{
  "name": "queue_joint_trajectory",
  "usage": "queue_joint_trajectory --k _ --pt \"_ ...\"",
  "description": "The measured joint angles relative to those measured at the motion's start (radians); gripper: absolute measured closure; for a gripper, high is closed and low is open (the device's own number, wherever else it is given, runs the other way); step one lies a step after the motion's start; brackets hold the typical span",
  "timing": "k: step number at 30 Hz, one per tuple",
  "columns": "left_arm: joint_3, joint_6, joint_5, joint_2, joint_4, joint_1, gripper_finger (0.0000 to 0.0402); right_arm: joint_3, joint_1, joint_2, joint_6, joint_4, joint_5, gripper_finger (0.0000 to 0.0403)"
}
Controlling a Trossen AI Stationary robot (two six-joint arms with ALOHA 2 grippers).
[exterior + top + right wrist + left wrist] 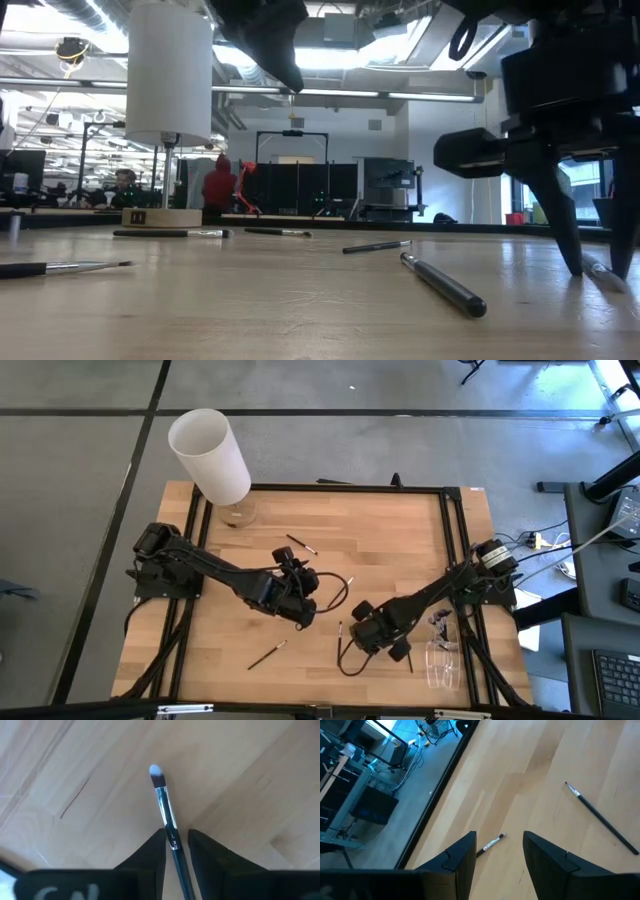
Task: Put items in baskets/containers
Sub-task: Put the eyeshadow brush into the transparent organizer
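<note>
Thin black brushes lie flat on the wooden table: one [300, 544] toward the far side, one [267, 654] near the front, others [445, 283] [375, 246] in the low view. My right gripper [176, 851] is down at the table, open by a narrow gap, a finger on each side of a silver-ferruled brush [164, 802] that lies along the gap; I see no touch. My left gripper [498, 865] hangs open high over the table's middle, a small brush [491, 843] far below it. The clear holder [446, 660] stands at the near right edge.
A white cylindrical lamp [212, 455] stands on a round base at the far left corner. A black frame [455, 540] runs around the table. Cables [340, 592] loop beside both grippers. Bare wood [380, 550] shows between the arms toward the far side.
</note>
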Motion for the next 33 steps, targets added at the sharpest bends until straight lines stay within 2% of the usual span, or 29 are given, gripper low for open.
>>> queue_joint_trajectory --k 10,14,19,22,27,33 --pt "0.0 0.0 0.0 0.0 -0.006 -0.004 0.0245 0.003 -0.002 0.027 0.154 -0.011 0.006 0.0387" --pt "0.0 -0.003 0.0 0.0 -0.005 -0.004 0.0245 0.002 -0.002 0.027 0.205 -0.008 0.007 0.0377" --pt "0.0 -0.008 0.0 0.0 -0.006 -0.004 0.0245 -0.002 0.0 0.027 0.406 0.027 0.048 0.0348" --pt "0.0 -0.008 0.0 0.0 -0.006 -0.004 0.0245 -0.003 0.001 0.027 0.546 0.044 0.083 0.0357" --pt "0.0 -0.008 0.002 0.0 -0.005 -0.004 0.0245 -0.001 0.001 0.027 0.653 0.064 0.1 0.0387" --pt "0.0 -0.008 0.026 -0.001 -0.005 -0.005 0.0245 -0.002 0.0 0.018 0.757 0.111 0.135 0.0377"
